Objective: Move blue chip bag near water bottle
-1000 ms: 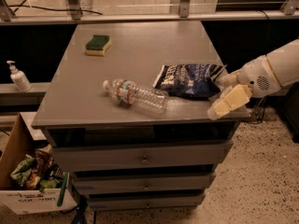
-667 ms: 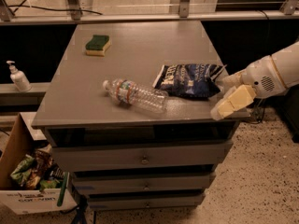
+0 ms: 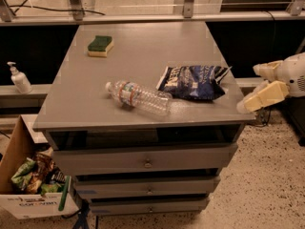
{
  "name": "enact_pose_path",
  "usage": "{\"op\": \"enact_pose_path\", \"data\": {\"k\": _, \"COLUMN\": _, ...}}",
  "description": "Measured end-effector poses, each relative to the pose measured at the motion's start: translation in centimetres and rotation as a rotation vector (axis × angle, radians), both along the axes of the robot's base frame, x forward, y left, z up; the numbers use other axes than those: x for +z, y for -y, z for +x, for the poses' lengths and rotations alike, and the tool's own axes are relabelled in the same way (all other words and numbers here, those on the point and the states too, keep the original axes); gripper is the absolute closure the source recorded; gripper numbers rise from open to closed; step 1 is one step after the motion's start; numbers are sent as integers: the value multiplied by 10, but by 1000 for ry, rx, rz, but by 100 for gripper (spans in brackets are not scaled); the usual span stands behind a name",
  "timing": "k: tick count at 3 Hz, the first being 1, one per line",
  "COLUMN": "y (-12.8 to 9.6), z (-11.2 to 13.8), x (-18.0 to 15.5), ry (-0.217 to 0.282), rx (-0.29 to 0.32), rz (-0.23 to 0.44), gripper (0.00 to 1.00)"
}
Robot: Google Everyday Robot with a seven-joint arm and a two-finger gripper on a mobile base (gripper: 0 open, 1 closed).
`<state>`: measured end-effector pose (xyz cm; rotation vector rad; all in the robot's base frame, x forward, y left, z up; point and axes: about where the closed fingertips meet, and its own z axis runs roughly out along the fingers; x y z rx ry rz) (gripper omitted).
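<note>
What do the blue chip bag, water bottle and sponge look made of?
The blue chip bag: likely foil-like film, glossy, by its crinkled, light-catching creases. The water bottle: clear ribbed plastic; the table shows through. The sponge: probably foam, matte, yellow under a green scouring layer. The gripper hangs off the table's right edge, fingers open, empty.

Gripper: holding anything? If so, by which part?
Nothing held. The gripper hangs open, off the edge of the table, apart from the blue chip bag, which lies flat beside the water bottle.
</note>
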<state>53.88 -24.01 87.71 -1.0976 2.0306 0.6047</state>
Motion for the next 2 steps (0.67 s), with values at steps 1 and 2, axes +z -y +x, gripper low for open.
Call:
{"op": "enact_pose_path", "data": {"k": 1, "y": 27, "z": 11, "x": 14, "ry": 86, "rx": -43, "rz": 12, "gripper": 0}}
{"op": "enact_pose_path", "data": {"k": 2, "y": 29, "z": 12, "x": 15, "ry": 94, "rx": -45, "rz": 11, "gripper": 0}}
